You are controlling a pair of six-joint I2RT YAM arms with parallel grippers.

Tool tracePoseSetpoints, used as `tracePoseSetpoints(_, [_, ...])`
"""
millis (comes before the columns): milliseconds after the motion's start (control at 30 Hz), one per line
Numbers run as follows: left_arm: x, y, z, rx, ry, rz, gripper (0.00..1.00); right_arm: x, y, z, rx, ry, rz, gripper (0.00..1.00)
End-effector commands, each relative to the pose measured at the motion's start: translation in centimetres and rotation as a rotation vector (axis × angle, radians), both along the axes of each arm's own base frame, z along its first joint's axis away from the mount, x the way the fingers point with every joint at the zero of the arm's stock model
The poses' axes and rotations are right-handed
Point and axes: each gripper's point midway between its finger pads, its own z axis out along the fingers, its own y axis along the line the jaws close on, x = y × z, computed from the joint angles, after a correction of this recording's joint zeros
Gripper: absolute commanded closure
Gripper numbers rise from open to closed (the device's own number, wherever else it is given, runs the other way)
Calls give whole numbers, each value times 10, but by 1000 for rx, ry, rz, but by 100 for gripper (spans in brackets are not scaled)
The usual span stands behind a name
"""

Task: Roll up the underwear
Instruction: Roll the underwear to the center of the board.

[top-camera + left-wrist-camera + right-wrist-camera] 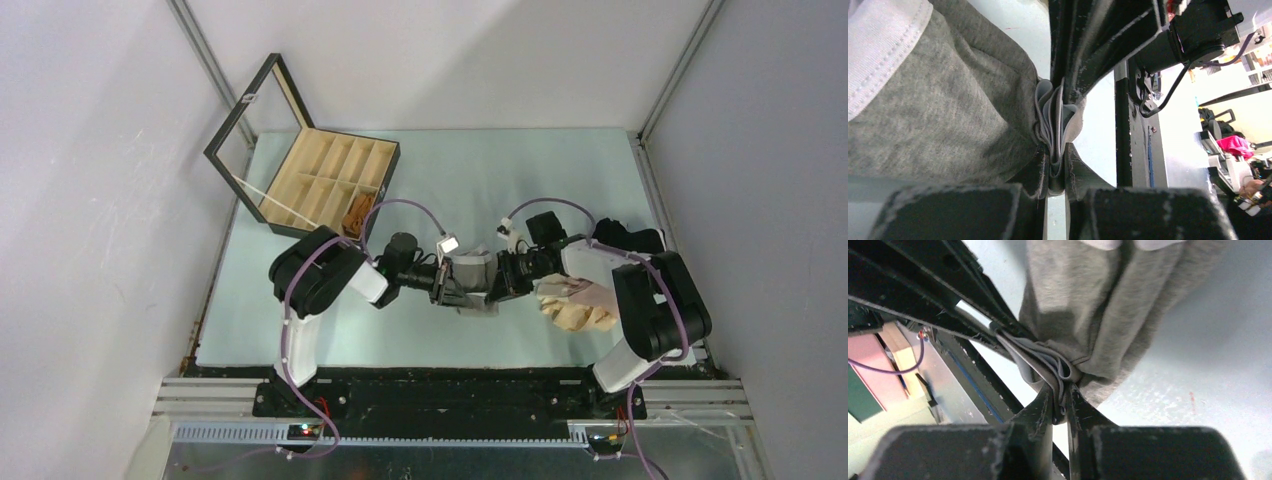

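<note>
As seen from top ext cam, L gripper (455, 287) and R gripper (503, 280) meet at centre of table (520, 180) on grey underwear (472, 270); beige and pink pcs (575, 305) lie just right of it, by R arm (655, 300). L wrist cam: I read L jaws clamped on a folded grey hem. R wrist cam: R jaws pinch same bunched hem, fingers of both grippers nearly touching

A grey cloth underwear (470, 270) lies mid-way on the pale green surface (520, 180), between the left gripper (452, 290) and right gripper (497, 285), both clamped on it. Beige cloth underwear (575, 314) lies just right. Behind-left stands a black-framed wooden box (355, 137), rust-brown cloth underwear (355, 214) in its near-right compartment.
</note>
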Motion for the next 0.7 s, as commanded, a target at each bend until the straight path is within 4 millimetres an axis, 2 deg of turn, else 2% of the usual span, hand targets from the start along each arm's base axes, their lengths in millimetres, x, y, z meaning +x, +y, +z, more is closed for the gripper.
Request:
tracePoseSetpoints(0, [4, -2, 6, -2, 8, -33, 100, 15, -9, -12, -7, 59, -108, 91])
tracePoseSetpoints(100, [1, 3, -6, 60, 24, -58, 99, 22, -12, -17, -13, 81, -133, 98])
tracePoseSetpoints(200, [-4, 13, -19, 155, 26, -67, 96, 27, -11, -23, -27, 111, -139, 100])
tracePoseSetpoints(233, [-2, 15, -22, 171, -24, -80, 95, 26, -11, -25, -34, 127, -139, 100])
tracePoseSetpoints(333, [-4, 29, -31, 258, -83, -94, 84, 28, -13, -35, -77, 164, -159, 100])
tracePoseSetpoints(367, [-4, 31, -29, 264, -102, -94, 81, 26, -13, -37, -90, 184, -156, 100])
tracePoseSetpoints(400, [-5, 36, -32, 295, -108, -93, 73, 29, -14, -40, -107, 187, -157, 100])
tracePoseSetpoints(467, [1, 40, -24, 304, -197, -79, 60, 27, -15, -44, -141, 220, -142, 100])
tracePoseSetpoints(500, [1, 41, -13, 293, -242, -70, 54, 29, -14, -48, -153, 228, -134, 100])
tracePoseSetpoints(533, [5, 43, -10, 303, -288, -60, 51, 28, -16, -49, -165, 234, -128, 100])
tracePoseSetpoints(567, [8, 44, 4, 290, -337, -47, 44, 30, -16, -51, -175, 235, -129, 100])
tracePoseSetpoints(600, [10, 45, 7, 304, -384, -39, 41, 28, -18, -52, -185, 253, -125, 100])
tracePoseSetpoints(667, [11, 44, 26, 286, -540, -47, 38, 27, -19, -57, -198, 264, -117, 100])
